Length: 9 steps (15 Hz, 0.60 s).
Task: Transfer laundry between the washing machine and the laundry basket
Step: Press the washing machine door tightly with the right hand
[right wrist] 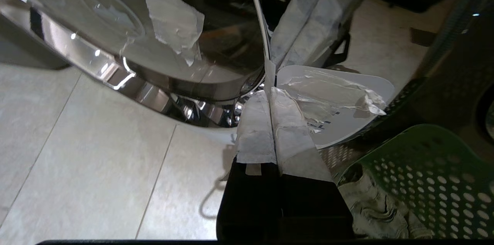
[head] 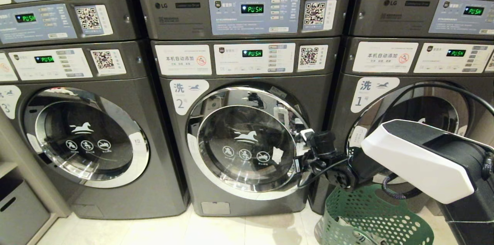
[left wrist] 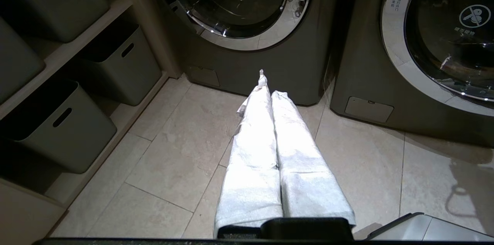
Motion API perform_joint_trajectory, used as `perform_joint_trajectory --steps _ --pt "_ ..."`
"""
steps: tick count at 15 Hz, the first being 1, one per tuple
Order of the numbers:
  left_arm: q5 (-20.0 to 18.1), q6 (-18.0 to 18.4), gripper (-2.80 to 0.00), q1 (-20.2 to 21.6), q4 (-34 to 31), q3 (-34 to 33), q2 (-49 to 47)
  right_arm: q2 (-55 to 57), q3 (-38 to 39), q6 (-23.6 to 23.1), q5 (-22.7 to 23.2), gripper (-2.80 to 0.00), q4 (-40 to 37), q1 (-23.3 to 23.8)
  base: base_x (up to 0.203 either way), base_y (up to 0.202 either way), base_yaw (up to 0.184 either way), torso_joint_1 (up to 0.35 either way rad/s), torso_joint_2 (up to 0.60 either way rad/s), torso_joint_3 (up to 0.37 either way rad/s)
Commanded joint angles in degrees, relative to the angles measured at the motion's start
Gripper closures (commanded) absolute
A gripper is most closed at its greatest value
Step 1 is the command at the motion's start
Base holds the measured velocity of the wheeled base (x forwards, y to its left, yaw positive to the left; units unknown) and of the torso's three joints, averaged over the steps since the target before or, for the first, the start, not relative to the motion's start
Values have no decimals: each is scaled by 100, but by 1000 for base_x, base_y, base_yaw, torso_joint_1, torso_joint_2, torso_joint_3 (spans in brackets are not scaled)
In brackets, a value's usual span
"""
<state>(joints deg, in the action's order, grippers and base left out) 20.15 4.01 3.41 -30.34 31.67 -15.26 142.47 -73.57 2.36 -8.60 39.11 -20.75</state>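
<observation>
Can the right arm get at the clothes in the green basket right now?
Probably yes. The right gripper, fingers together at the door edge of the middle washer, sits just above the green basket, whose top is open with clothes showing.

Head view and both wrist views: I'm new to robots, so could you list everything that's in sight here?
Grey front-loading washing machines: three, grey, side by side, middle door slightly open, the other two shut.
Grey upper machines with lit control panels: three, grey, stacked on the washers.
Green perforated plastic laundry basket: one, green, on the floor right of the middle washer.
Crumpled khaki laundry: one heap, greyish khaki, inside the basket.
Grey storage bins: at least four, grey, on shelves at the left.
Tiled floor: beige, under everything.
Right gripper: one, white-wrapped fingers, shut, at the middle washer door's right edge.
Left gripper: one, white-wrapped, shut, empty, over the floor.
</observation>
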Motion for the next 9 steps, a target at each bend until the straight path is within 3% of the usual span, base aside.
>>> perform_joint_trajectory --steps 1,4,9 --pt "6 3 0 1 -8 -3 -21 310 -492 -1 -127 0 27 146 0 0 0 0 0 0" --pt "6 -6 0 1 -15 -47 -21 679 -1323 -38 -447 0 13 508 0 0 0 0 0 0" --pt "-2 12 0 1 -16 -135 -21 1213 -2140 -17 -508 0 58 828 0 0 0 0 0 0"
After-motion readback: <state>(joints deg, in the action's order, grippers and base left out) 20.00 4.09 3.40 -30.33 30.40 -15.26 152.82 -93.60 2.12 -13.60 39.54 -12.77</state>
